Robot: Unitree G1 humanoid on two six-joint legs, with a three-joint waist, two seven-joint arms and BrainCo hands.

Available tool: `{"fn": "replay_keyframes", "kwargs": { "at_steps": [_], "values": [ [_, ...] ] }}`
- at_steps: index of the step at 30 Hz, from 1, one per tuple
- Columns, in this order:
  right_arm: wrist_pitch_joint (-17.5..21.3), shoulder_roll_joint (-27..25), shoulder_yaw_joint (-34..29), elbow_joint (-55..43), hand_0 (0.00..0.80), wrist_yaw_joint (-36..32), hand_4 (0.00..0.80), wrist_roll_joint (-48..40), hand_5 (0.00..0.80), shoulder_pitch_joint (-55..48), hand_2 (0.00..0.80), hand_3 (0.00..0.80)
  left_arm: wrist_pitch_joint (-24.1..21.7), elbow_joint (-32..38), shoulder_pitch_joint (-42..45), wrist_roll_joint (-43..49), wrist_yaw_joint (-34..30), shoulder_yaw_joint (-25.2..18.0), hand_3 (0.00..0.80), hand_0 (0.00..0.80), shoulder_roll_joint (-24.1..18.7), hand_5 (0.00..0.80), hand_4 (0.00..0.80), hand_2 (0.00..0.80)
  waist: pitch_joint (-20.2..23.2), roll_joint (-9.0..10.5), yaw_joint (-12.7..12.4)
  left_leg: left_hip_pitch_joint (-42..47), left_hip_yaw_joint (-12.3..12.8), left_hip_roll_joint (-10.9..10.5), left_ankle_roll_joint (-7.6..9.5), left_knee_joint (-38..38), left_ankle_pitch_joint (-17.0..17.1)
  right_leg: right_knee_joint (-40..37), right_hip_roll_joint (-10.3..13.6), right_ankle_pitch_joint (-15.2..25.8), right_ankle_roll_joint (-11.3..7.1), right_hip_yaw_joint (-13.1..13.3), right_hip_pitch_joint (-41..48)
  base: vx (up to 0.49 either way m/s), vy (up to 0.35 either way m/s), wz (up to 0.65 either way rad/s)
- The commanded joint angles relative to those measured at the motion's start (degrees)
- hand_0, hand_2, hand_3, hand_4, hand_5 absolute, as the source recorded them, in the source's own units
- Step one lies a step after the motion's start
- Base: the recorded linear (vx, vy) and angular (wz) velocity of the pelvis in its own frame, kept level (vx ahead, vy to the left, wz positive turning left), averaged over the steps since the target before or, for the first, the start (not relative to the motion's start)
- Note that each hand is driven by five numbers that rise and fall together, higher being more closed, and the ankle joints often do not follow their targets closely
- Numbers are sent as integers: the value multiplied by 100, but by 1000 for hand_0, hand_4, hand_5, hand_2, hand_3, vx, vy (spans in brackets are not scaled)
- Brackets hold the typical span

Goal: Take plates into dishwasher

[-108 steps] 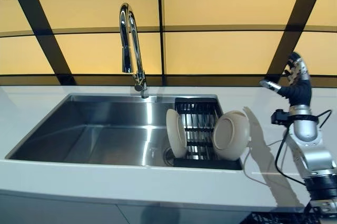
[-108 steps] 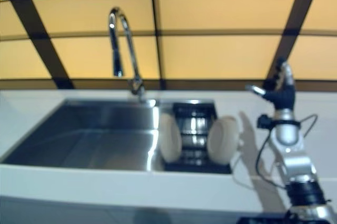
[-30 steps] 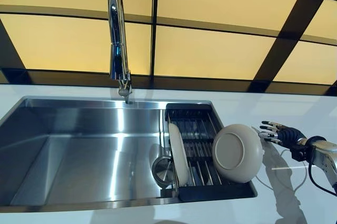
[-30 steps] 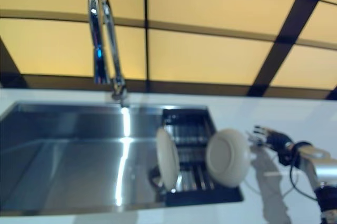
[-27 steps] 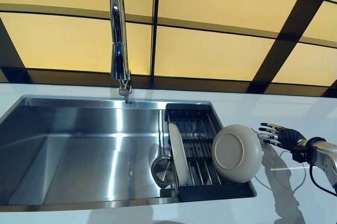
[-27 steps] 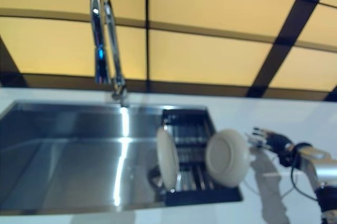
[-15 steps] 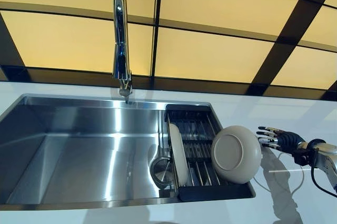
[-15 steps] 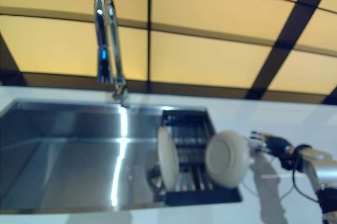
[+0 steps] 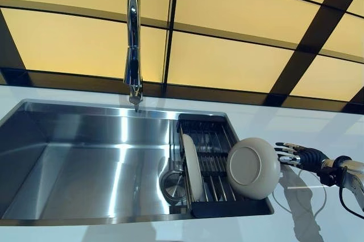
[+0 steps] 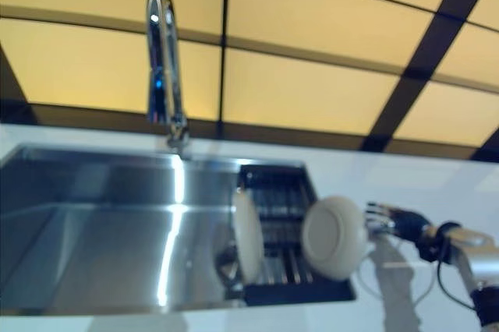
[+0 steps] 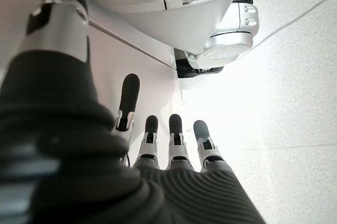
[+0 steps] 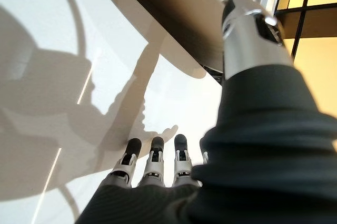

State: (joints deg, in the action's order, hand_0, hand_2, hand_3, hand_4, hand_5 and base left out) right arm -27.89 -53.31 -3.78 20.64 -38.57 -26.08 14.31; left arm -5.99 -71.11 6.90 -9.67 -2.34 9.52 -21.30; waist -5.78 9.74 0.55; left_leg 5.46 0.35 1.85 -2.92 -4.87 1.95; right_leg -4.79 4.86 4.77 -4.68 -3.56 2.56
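The right hand [image 9: 300, 156] is reaching out flat over the white bench [image 9: 318, 134], with its fingers [image 12: 152, 162] straight and spread, holding nothing. Its fingertips are pointing at the round plate [image 9: 253, 168], very near the plate's rim, but it is hard to tell if they are touching it. That round plate is standing on its edge in the black dish rack [image 9: 211, 165], at the end of the rack closest to the right hand, with its bottom side facing the head camera. A second plate [image 9: 193, 167] is standing on its edge too, farther from the right hand, across the rack. The rack is sitting in the shiny steel sink [image 9: 91, 157], on the side nearer the right hand. A tall silver tap [image 9: 133, 43] is rising behind the sink, well away from the right hand.

The left hand [image 11: 168, 148] is hanging down over the pale floor [image 11: 284, 92], far from the plates. Its fingers are straight and loose, holding nothing.
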Motion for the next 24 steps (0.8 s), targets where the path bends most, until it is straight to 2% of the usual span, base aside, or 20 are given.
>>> {"fn": "replay_keyframes", "kwargs": {
  "at_steps": [1,14,24],
  "values": [
    [114,-322,313,24,0,-244,0,-221,0,-119,0,0,-577,96,-769,121,43,-325,0,0,-223,0,0,0,-34,70,-75,-12,293,-198,262,255,-291,298,-18,69,-171,-77,39,0,0,0],
    [175,-646,140,85,0,-614,0,-376,0,-116,0,0,-628,97,-780,218,48,-272,0,0,-269,0,0,0,-24,154,-45,-32,357,-184,270,304,-323,286,-52,78,-166,-55,39,4,-2,-3],
    [115,-618,336,-180,0,-978,0,-463,0,-112,0,0,-614,101,-831,232,48,-208,0,0,-298,0,0,0,-40,203,-41,-46,391,-173,269,325,-326,264,-71,99,-168,-49,45,0,-4,-3]
  ]
}}
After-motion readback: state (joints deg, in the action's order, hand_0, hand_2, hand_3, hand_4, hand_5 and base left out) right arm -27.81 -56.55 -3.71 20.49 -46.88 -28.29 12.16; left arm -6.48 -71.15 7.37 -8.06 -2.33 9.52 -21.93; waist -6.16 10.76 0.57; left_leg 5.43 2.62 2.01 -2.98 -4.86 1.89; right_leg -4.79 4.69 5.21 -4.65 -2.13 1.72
